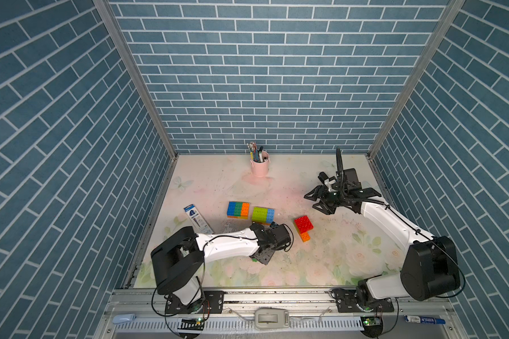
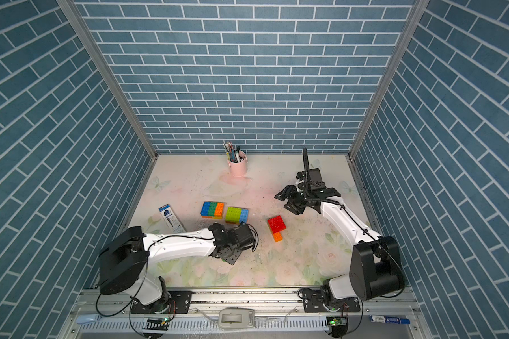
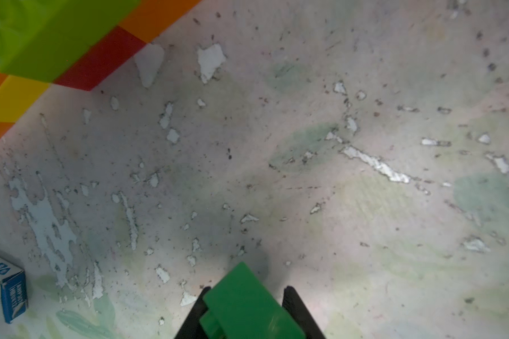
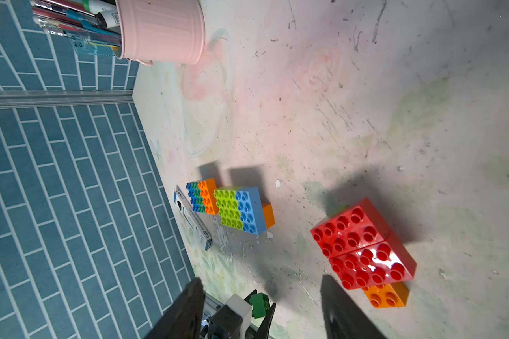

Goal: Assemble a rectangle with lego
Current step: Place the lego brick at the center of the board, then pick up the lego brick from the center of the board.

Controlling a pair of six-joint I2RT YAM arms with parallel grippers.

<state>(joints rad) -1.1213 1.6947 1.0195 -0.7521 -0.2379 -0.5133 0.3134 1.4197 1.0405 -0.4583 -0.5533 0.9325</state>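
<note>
Beside lego (image 1: 238, 209), blue box (image 1: 198, 220), pink pen cup (image 1: 260, 167) behind

Three flat studded clusters — blue-green-orange (image 1: 238, 209), lime-blue (image 1: 262, 215), red-over-orange (image 1: 304, 224) — green brick (image 3: 241, 302) gripped in left hand (image 3: 247, 315).

One lego block (image 1: 238, 209) is striped blue, green and orange; the neighbouring block (image 1: 262, 215) lime and light blue. A red block (image 1: 303, 223), an orange brick (image 1: 306, 236) and a green brick (image 3: 241, 302) are seen. The walls (image 1: 276, 73) are patterned as white-jointed blue brickwork — the table (image 1: 321, 264) with pale flowers.
</note>
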